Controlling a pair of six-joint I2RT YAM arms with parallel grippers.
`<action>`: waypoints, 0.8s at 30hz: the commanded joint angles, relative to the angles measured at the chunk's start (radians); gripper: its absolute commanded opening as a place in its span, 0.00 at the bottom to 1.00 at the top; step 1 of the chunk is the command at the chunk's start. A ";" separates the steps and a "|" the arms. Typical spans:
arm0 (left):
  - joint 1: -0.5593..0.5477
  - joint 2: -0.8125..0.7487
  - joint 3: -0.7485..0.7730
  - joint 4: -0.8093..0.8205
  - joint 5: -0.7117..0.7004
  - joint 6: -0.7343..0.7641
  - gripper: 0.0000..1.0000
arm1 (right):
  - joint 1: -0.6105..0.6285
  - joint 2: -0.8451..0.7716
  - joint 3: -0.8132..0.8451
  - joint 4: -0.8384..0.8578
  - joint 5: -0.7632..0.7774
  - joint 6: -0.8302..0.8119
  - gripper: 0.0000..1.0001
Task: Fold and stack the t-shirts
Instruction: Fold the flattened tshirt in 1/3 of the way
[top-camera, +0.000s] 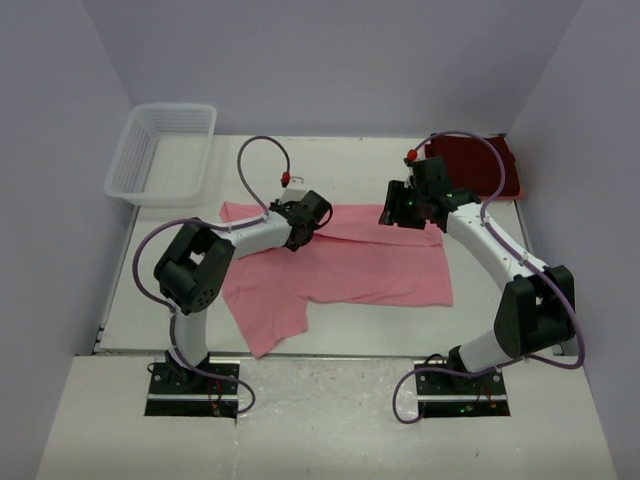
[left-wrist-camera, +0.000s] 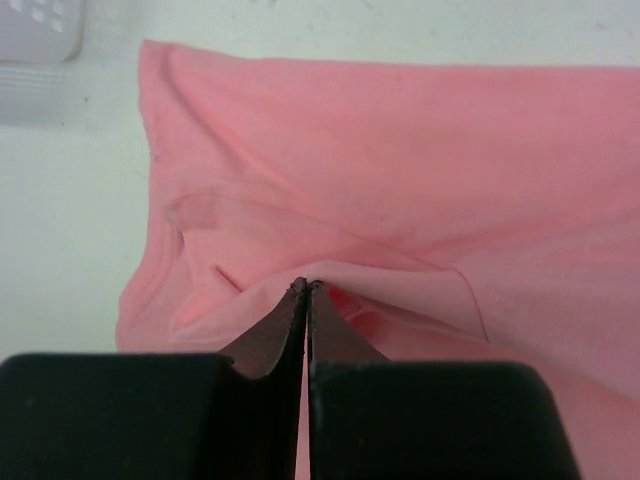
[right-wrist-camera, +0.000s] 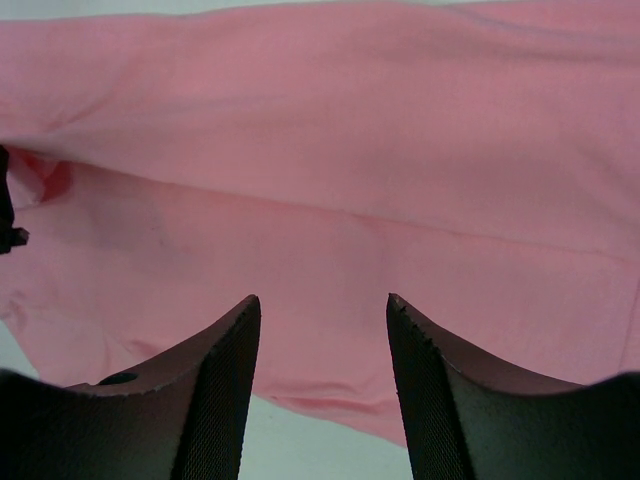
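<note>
The light pink t-shirt lies spread across the middle of the table, its far edge partly folded over. My left gripper is shut on a raised ridge of this shirt near its far left part; in the left wrist view the closed tips pinch the pink cloth. My right gripper is open and empty over the shirt's far right part; in the right wrist view its jaws stand wide apart above the pink cloth. The dark maroon t-shirt lies folded at the back right corner.
A white plastic lattice basket stands at the back left, its corner showing in the left wrist view. The white table ends at a ledge near the arm bases. Grey walls close in on three sides.
</note>
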 joint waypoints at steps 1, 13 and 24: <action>0.081 0.003 0.051 0.016 -0.037 0.041 0.00 | 0.007 0.003 0.013 0.019 -0.004 -0.017 0.55; 0.153 -0.027 0.104 0.021 -0.045 0.104 0.54 | 0.021 0.049 0.031 0.020 -0.005 -0.019 0.55; 0.098 -0.133 -0.027 -0.028 0.018 0.023 0.35 | 0.032 0.065 0.045 0.008 0.011 -0.017 0.55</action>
